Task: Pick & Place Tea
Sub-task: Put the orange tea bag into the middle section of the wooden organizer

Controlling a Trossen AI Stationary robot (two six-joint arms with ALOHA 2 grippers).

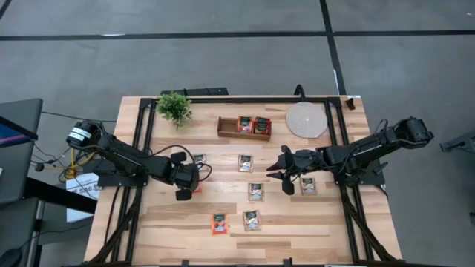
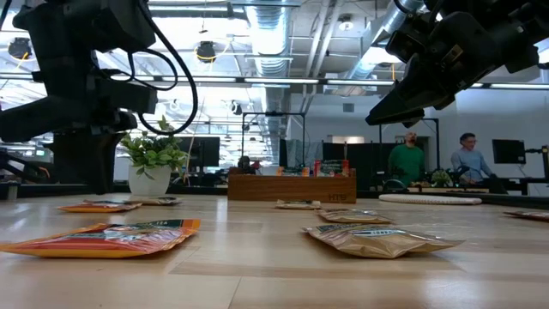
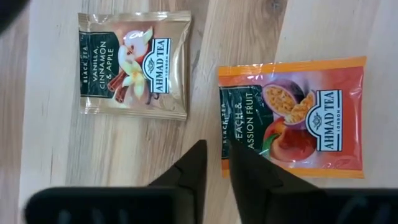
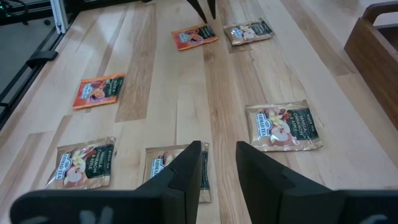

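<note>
While my left gripper (image 3: 214, 163) hangs above the table (image 1: 178, 230), its fingers are nearly closed, with only a thin gap, and they hold nothing. Under it lie two tea sachets side by side: a pale vanilla sachet (image 3: 134, 65) and an orange peach sachet (image 3: 290, 116). My fingertips stand just over the near edge of the orange one. In my wrist view both lie flat with their dark bands on the same side, and the print reads along that band.

At the far edge of the table stands the wooden tray (image 1: 244, 127). Two red-orange sachets (image 1: 252, 124) stand in its middle and right compartments; the left compartment shows only wood.

My right gripper (image 4: 217, 165) hovers over the table's right half, fingers a little apart and empty, above bare wood between pale sachets. More sachets lie scattered flat on the table.
</note>
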